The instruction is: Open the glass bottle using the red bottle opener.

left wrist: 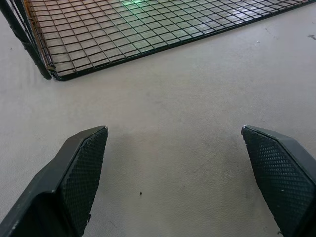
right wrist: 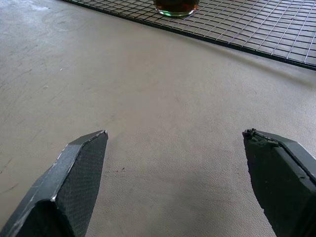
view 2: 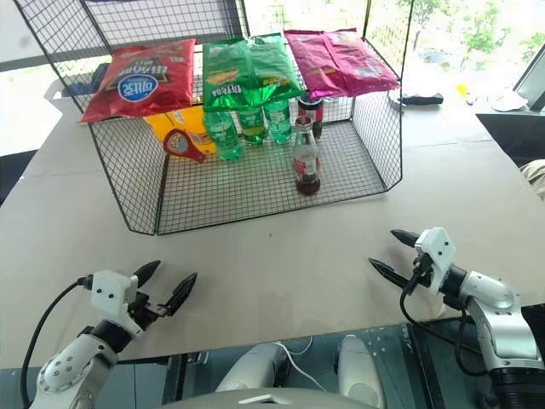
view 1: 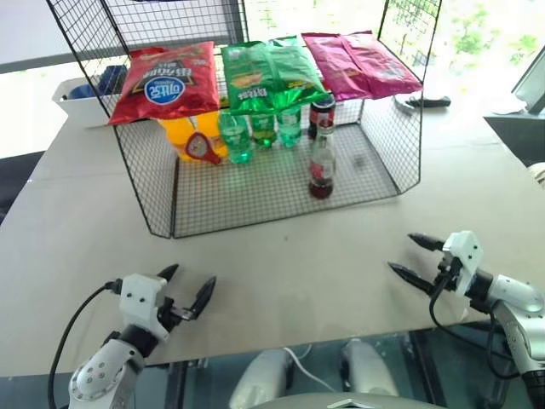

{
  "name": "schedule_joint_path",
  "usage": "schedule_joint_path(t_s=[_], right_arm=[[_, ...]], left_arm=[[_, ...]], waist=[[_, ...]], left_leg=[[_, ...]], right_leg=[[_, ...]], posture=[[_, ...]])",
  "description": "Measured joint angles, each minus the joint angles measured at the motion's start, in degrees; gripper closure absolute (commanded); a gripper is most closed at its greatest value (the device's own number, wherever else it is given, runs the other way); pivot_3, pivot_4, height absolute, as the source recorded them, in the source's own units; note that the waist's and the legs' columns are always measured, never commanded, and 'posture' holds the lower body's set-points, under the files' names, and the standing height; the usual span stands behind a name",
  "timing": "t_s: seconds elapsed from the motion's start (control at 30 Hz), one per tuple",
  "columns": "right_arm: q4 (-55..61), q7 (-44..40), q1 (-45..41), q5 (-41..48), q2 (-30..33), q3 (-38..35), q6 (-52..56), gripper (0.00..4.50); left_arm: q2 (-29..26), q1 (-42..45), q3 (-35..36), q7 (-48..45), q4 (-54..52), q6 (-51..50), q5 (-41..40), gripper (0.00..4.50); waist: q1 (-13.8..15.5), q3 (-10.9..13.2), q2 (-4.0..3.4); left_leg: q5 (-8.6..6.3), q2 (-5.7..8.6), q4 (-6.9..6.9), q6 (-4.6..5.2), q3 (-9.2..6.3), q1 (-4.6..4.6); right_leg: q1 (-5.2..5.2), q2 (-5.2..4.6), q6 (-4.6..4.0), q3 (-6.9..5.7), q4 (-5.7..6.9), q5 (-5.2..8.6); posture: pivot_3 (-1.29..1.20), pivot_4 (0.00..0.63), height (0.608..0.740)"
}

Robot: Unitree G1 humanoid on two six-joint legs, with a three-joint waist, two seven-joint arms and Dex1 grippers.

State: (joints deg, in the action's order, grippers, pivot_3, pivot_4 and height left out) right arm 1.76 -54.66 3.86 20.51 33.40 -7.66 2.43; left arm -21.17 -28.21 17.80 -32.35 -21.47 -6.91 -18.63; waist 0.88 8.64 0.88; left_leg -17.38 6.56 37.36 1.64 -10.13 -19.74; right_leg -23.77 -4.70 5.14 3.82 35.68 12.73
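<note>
Glass bottle [view 1: 321, 167] stands upright on the wire rack [view 1: 255, 200] floor, near its front edge. Red bottle opener [view 1: 198, 147] sits further back in the rack, left of the bottle, against a yellow pack. Both tools, left [view 1: 188, 295] and right [view 1: 415, 257], hover spread and empty over the counter [view 1: 281, 256] before the rack. Judged: no step begun; next, reach in for the opener and bottle.

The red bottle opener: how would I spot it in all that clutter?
Look inside the black wire rack on the table, under the red snack bag. The red bottle opener sits at the left, against a yellow packet beside the green bottles. It is flat, with a loop head.
</note>
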Motion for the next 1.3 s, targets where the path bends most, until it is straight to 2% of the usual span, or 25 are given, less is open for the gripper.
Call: schedule_joint_path(t_s=[0.97,1.13,1.3], right_arm=[[0.3,0.06,-0.86,-0.01,-0.53,1.29,-0.06,0.09],[4.49,0.72,-1.0,0.11,-1.99,3.69,1.35,0.09],[14.14,3.8,-2.77,1.71,-5.67,8.54,6.35,0.09]], left_arm=[[-0.41,1.37,-0.31,-0.5,1.52,0.83,-0.01,0.0],[-0.41,4.52,-0.28,0.33,1.54,0.82,-0.32,0.0],[-0.41,10.18,-0.29,2.15,1.44,-0.48,-1.46,0.0]], waist=[[0.0,0.0,0.0],[0.0,-0.01,0.0],[0.0,-0.01,0.0]], left_leg=[[0.0,0.0,0.0,-0.01,0.0,0.01],[0.01,0.0,0.01,-0.01,-0.01,0.02],[0.01,0.0,0.02,-0.02,-0.03,0.02]], right_leg=[[0.0,0.01,0.0,0.0,0.01,0.0],[-0.01,0.01,0.0,0.0,0.04,0.0],[-0.02,0.02,0.0,-0.01,0.07,-0.01]], posture=[[0.0,0.15,0.74],[0.0,0.15,0.74],[0.0,0.15,0.74]])
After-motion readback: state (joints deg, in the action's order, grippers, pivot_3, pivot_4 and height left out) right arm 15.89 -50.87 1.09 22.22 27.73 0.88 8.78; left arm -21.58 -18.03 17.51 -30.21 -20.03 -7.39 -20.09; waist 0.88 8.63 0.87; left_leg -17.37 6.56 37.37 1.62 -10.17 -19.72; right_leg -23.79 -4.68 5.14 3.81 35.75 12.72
